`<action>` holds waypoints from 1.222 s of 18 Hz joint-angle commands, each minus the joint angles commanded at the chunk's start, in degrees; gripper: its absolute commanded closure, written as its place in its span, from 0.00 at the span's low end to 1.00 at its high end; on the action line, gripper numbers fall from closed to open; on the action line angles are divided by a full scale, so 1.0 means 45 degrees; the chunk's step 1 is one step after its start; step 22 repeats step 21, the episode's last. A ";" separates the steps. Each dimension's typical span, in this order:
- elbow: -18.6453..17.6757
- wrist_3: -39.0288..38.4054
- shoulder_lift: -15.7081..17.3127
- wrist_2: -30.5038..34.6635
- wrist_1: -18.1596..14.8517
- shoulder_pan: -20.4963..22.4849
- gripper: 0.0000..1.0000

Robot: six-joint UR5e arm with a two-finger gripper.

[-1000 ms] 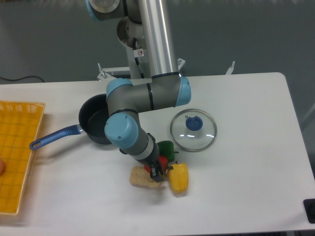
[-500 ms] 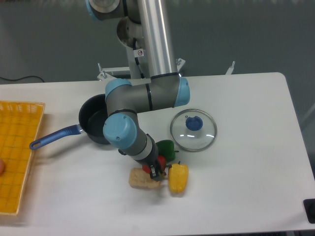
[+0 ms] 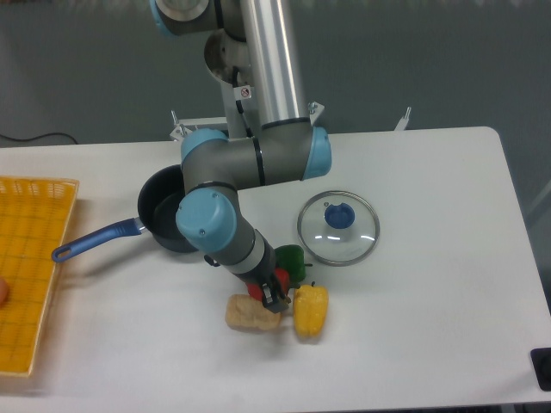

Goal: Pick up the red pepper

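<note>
- At the middle of the table, low in the cluster of vegetables, you see the gripper down on the red pepper, of which only a small red patch shows behind the fingers.
- Compared with a second ago, the wrist and forearm have drifted a little up and to the left, and the gripper tip has risen slightly with them; the red patch appears to have gone with it.
- You cannot make out the jaws clearly, since the wrist hides them; judging by the red staying between the fingers, they seem closed on the pepper, but treat that as likely, not certain.
- The red pepper sits between the green pepper behind it, the yellow pepper just to its right, and the pale bread-like piece at its left, all crowded close.
- The yellow pepper has shifted slightly too, so watch that it is not being dragged along.
- You can read this as the start of the lift; the pepper is not yet clear of its neighbours.
</note>
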 joint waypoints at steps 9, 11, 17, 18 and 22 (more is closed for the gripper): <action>-0.0078 -0.0528 0.1446 -0.1445 -0.1328 0.0958 0.41; -0.0175 -0.0646 0.1584 -0.1564 -0.1581 0.1074 0.41; -0.0332 -0.0998 0.1759 -0.2150 -0.1563 0.1153 0.41; -0.0332 -0.0998 0.1779 -0.2150 -0.1582 0.1230 0.41; -0.0332 -0.0998 0.1818 -0.2208 -0.1524 0.1251 0.41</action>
